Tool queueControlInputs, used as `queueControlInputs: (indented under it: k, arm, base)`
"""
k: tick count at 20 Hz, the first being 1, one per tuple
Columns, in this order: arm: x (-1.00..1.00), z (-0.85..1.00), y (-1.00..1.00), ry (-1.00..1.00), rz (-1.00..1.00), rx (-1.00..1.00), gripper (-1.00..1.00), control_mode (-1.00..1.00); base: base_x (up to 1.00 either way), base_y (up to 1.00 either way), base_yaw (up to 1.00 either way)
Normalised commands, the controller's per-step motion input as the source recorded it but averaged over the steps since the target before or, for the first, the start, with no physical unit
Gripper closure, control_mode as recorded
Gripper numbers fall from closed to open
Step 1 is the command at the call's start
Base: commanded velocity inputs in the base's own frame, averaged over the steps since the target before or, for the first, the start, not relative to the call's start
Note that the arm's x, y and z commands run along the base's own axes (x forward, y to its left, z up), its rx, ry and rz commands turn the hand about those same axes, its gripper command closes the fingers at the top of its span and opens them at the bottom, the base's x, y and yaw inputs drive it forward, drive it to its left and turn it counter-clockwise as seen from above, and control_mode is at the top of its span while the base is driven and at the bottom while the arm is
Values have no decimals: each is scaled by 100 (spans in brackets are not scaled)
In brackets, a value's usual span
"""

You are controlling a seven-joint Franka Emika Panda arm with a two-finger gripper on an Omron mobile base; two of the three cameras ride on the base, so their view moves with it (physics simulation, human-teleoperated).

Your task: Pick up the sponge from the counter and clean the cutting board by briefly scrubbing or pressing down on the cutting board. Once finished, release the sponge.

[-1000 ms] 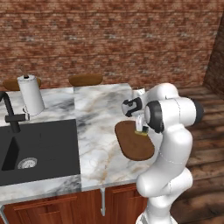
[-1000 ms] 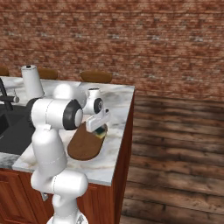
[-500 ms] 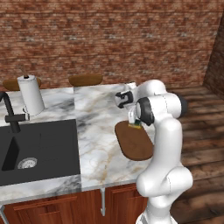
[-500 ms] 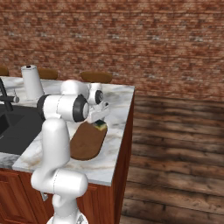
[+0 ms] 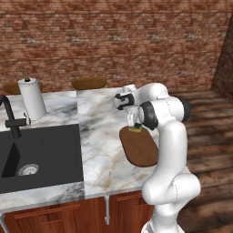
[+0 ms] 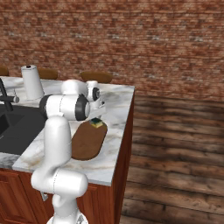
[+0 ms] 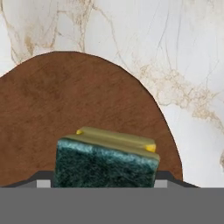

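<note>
The sponge (image 7: pixel 107 159), yellow with a dark green scrub side, sits between my fingertips in the hand view. My gripper (image 7: pixel 104 183) is shut on it. The sponge (image 5: pixel 135 130) rests on the far rounded end of the dark brown cutting board (image 5: pixel 140 149), with my gripper (image 5: pixel 134 123) pointing down over it. From the right side the sponge (image 6: pixel 97 123) lies at the board's (image 6: pixel 86 142) back end, under the gripper (image 6: pixel 96 115). The board (image 7: pixel 65 109) lies on the white marble counter (image 7: pixel 183 48).
A black sink basin (image 5: pixel 38 154) with a dark faucet (image 5: pixel 11 119) takes up the left of the counter (image 5: pixel 98 136). A white paper towel roll (image 5: pixel 32 98) stands behind it. Brown stool seats (image 5: pixel 89 83) sit past the back edge. The counter's right edge drops to wooden floor (image 6: pixel 175 144).
The arm has swung and the hand has carried the sponge a little along the board toward its far end. The grip on the sponge is unchanged.
</note>
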Motion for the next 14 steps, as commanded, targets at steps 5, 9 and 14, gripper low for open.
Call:
queueControlInputs:
  k: [5,9,14]
  arm:
    - [-47,-17,32,-3,0,0,100,-100]
    - [-51,-15,30,0,0,0,100,-100]
    - [-63,-11,25,0,0,0,100,-100]
  base:
    - [0,0,0]
    - [0,0,0]
    - [0,0,0]
